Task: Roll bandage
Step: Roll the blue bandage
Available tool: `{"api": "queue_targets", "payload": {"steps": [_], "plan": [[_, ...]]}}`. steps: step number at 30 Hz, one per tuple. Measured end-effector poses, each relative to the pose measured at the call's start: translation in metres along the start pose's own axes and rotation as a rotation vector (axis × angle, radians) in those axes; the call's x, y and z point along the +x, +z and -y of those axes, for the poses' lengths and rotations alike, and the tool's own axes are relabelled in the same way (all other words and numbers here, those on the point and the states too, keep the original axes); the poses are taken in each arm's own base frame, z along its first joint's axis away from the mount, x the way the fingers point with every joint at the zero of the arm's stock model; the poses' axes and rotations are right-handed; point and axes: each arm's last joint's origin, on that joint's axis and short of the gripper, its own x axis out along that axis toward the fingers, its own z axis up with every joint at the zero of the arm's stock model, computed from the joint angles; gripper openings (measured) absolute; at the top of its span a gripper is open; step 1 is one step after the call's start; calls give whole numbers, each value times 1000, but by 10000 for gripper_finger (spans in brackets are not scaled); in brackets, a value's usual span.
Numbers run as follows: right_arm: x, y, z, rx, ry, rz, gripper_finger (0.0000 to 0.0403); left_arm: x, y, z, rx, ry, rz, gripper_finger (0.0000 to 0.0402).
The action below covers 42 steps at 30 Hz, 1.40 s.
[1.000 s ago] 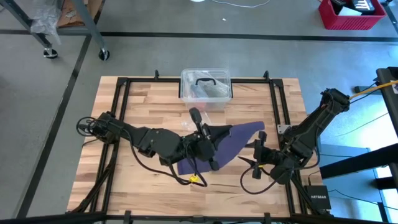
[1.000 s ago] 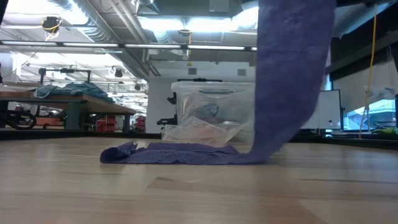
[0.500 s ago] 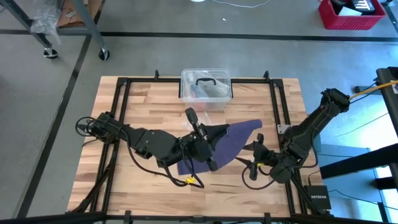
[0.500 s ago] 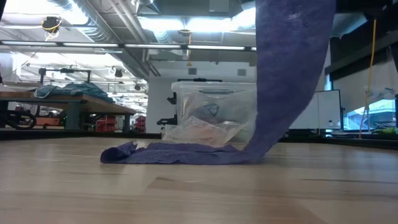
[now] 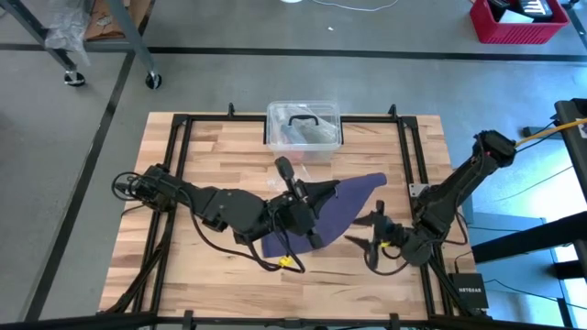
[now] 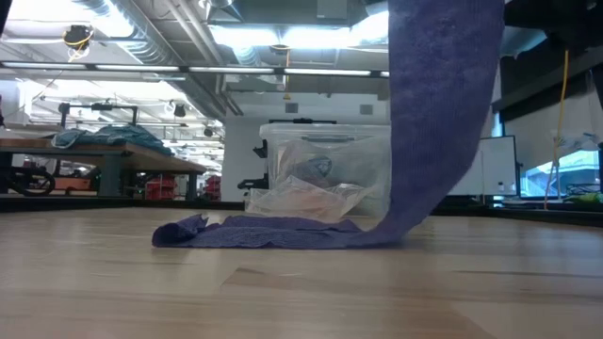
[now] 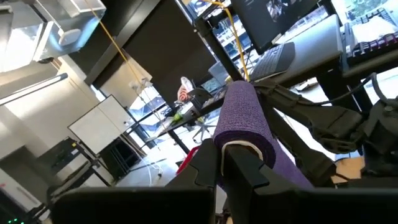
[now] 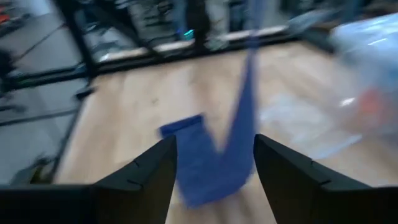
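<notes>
The bandage (image 5: 353,202) is a long navy-purple strip. My left gripper (image 5: 303,209), held high over the table's middle, is shut on its rolled end (image 7: 242,118). From there the strip drops (image 6: 443,104), and its lower end lies flat on the wood (image 6: 264,231). My right gripper (image 5: 371,240) hovers open near the table's right near side. It points toward the bandage (image 8: 211,162) and has nothing between its fingers. My left gripper pinches the rolled end of the bandage between its two shut fingers (image 7: 208,165), at the roll's end face, where a pale inner layer (image 7: 239,148) shows. The roll is lifted clear. The loose strip (image 7: 289,174) hangs from it down to the table.
A clear plastic box with a black handle (image 5: 304,126) stands at the middle of the far edge. A crinkled clear wrapper (image 6: 301,200) lies in front of it. Black frame rails (image 5: 179,183) run along the table's left and right sides. A small yellow tag is fixed to each gripper's cables.
My right gripper has sunk toward the table, rolled about its own axis and edged toward the table's middle, staying open. The hanging strip has swayed slightly. My left gripper keeps still with the roll.
</notes>
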Motion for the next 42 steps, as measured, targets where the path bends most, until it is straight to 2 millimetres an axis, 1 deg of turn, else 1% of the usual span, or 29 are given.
{"api": "queue_targets", "payload": {"steps": [2, 5, 8, 11, 14, 15, 16, 19, 21, 24, 26, 29, 33, 36, 38, 42], "plan": [[9, 2, 4, -18, -60, 18, 214, 0, 1, 0, -13, -11, 11, 5], [19, 5, 5, -55, -82, 49, 211, 0, 1, 0, -28, -20, 19, 3], [28, 9, 2, -127, -75, 80, 186, -1, 1, 1, -41, -21, 21, 4], [31, 14, -1, -176, -65, 120, 129, -3, 2, 2, -43, -27, 25, 3], [30, 14, -2, -221, -66, 125, 44, -6, 5, 4, -61, -63, 54, 2], [30, 14, -2, -234, -64, 124, 23, -7, 6, 5, -75, -79, 70, 2], [29, 14, -3, -242, -54, 122, 13, -9, 8, 5, -88, -99, 89, 2], [26, 12, -7, -248, 12, 112, 16, -13, 13, 2, -133, -159, 153, 2], [23, 10, -11, -253, 63, 105, 7, -16, 17, -4, -161, -171, 194, 2], [15, 12, -20, -249, 145, 107, 8, -19, 24, -16, -181, -133, 253, 1], [9, 17, -27, -235, 177, 122, 7, -18, 28, -23, -193, -95, 291, 1], [-2, 25, -38, -245, 226, 144, 4, -17, 30, -29, -160, -43, 325, 1], [-16, 36, -50, -248, 272, 175, 5, -11, 28, -35, -104, 0, 326, 1], [-26, 44, -58, -252, 308, 195, 3, -3, 23, -36, -38, 55, 268, 0], [-33, 49, -63, -253, 328, 209, 4, 1, 17, -33, 14, 83, 217, 0], [-50, 63, -74, -276, 374, 224, 3, 9, 4, -20, 117, 88, 157, 0]]}}
